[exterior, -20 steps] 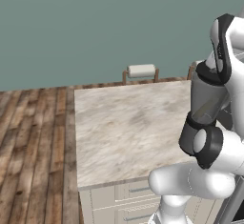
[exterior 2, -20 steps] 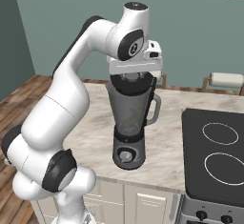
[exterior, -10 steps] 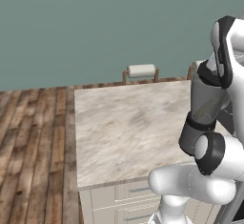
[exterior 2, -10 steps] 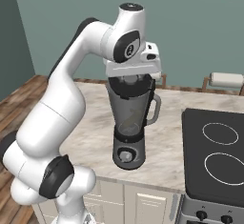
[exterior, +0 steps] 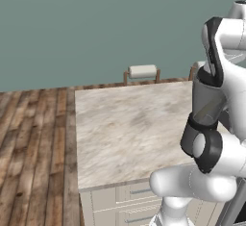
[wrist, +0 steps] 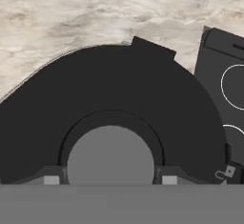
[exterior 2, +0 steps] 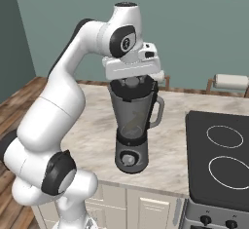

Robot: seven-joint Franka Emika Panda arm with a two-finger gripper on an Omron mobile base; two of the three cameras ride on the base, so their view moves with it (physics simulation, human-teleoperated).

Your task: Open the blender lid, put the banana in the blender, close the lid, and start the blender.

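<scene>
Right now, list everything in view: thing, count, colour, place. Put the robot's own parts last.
blender: one, smoky-grey jar on a dark grey base, on the counter left of the cooktop.
blender lid: one, black with a grey centre knob, right under the hand; the fingertips flank the knob.
paper-towel rolls: two, white on wooden holders, along the counter's far edge.
cooktop: one, black with two white burner rings, at the counter's right end.
counter: one, beige marble top over pale drawers.
floor: brown wood planks, left of the counter.
wall: teal, behind the counter.
arm: one, white with dark joints, reaching over the jar.
gripper: one, at the jar's mouth, jaws part open astride the knob.
</scene>
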